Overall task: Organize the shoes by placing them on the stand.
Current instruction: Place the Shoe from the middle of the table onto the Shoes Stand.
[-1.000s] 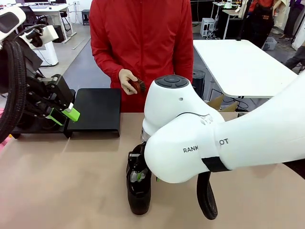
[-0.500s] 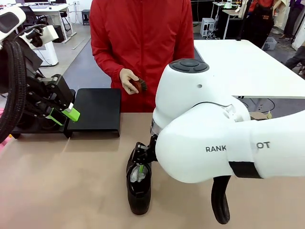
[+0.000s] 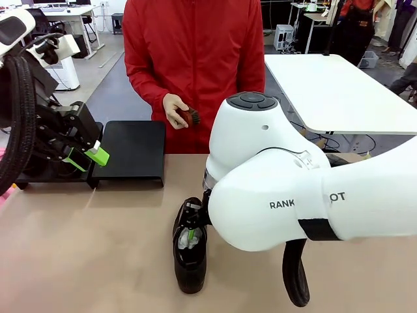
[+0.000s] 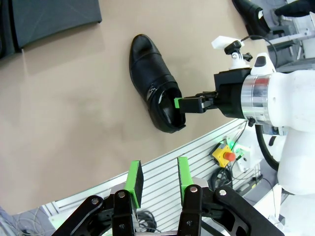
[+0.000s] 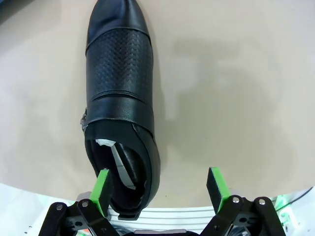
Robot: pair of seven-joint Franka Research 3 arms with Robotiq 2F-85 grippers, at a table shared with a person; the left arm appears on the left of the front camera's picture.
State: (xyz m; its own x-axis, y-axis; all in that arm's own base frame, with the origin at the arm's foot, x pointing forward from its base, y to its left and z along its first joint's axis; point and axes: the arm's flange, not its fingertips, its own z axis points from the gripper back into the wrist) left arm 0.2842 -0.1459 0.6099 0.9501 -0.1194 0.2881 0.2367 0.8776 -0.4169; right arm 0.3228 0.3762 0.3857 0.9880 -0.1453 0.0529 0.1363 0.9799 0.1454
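matte tan tabletop, glossy pointed black shoe, right pincer released, left pincer parted

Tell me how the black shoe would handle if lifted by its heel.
The shoe looks glossy, so a grip may slip. Its thin collar probably flexes when pinched. Held at the heel, the long toe would likely droop.

The beige tabletop carries one black shoe near its middle; the black stand sits at ten o'clock from it.
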